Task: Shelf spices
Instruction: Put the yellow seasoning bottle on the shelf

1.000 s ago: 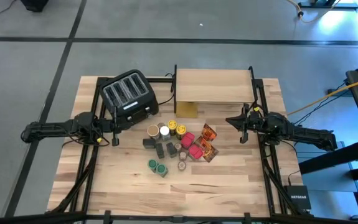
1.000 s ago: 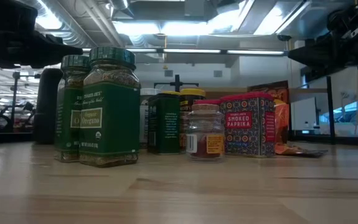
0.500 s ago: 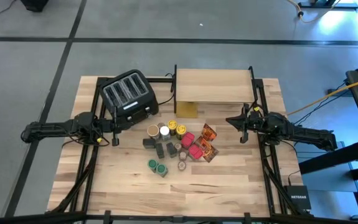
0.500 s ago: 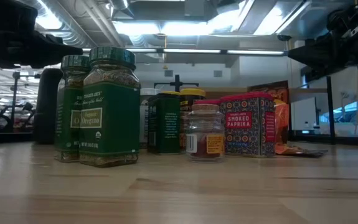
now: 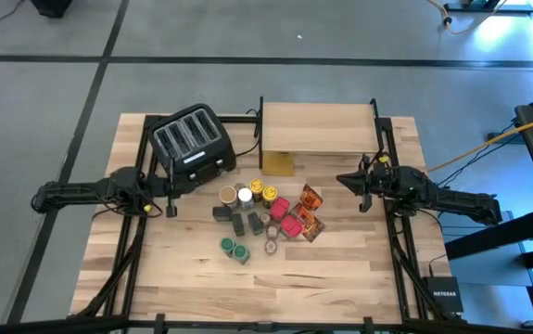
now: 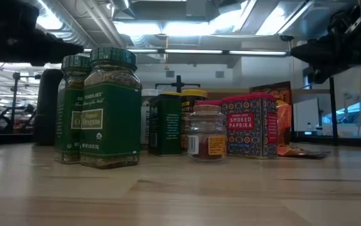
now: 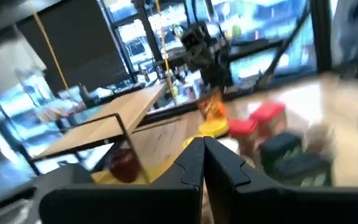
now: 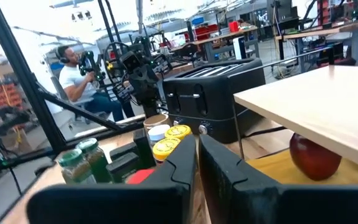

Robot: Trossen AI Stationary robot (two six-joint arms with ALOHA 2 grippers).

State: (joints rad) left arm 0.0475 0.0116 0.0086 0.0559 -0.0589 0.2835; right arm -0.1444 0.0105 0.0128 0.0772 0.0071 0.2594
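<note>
Your right end effector has edged slightly toward the shelf; the spices haven't moved. Both end effectors, left included, are pressed together, holding nothing.

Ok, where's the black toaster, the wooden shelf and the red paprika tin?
Black four-slot toaster [image 5: 192, 142], high view, on its slotted top.
Pale wooden shelf [image 5: 318, 128], high view, middle of its plank.
Red smoked paprika tin [image 6: 251, 127], low view, on its label.

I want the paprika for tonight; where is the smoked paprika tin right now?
In the low view the smoked paprika tin stands on the table right of a small clear jar, with an orange foil packet just behind its right side.
</note>
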